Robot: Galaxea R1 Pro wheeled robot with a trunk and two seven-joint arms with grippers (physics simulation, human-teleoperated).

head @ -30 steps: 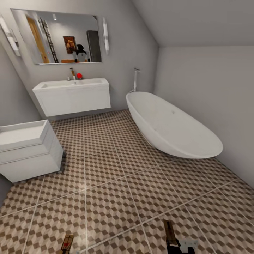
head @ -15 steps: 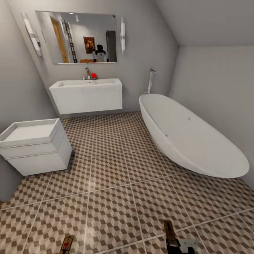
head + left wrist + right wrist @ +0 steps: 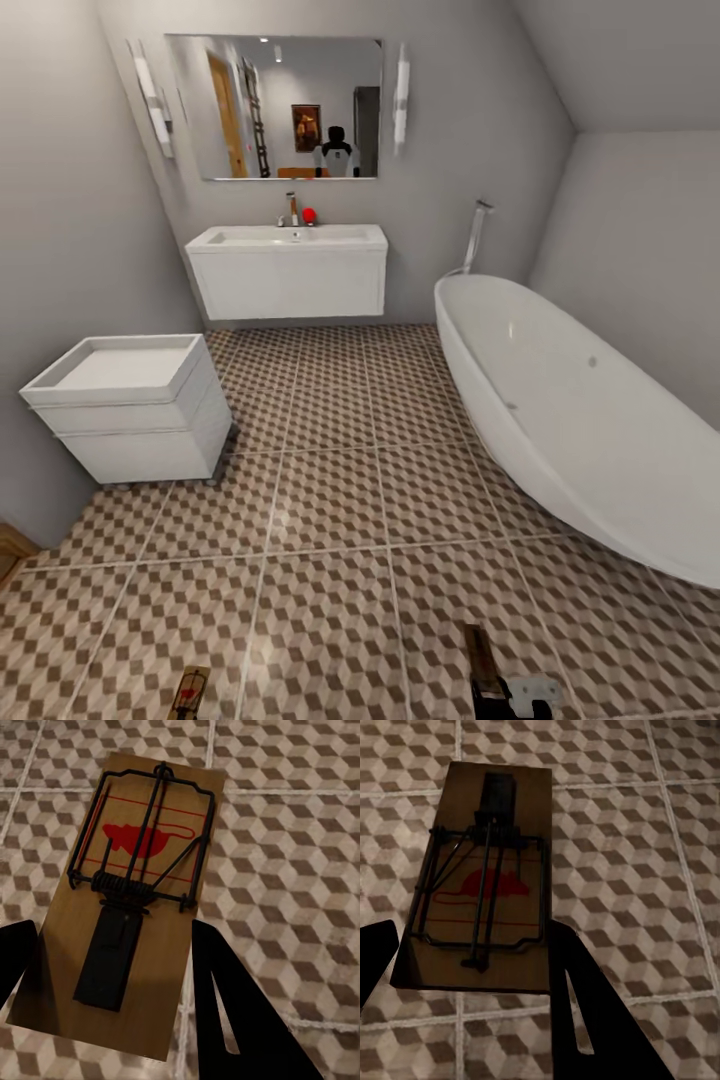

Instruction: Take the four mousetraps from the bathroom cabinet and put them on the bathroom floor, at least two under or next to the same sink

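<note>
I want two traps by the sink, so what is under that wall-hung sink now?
Under the sink, a strip of bare patterned bathroom floor shows, with no mousetraps; the shadowed back by the wall is hard to see.

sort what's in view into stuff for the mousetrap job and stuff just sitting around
For the job:
- brown wooden mousetrap in the left claw
- second brown wooden mousetrap in the right claw
- cube-patterned tiled floor
- white wall-hung sink

Just about:
- white oval bathtub
- white boxy unit
- wall mirror

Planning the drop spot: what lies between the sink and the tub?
Head view: bare patterned floor between the sink and the tub; a tall faucet stands at the wall.
</note>
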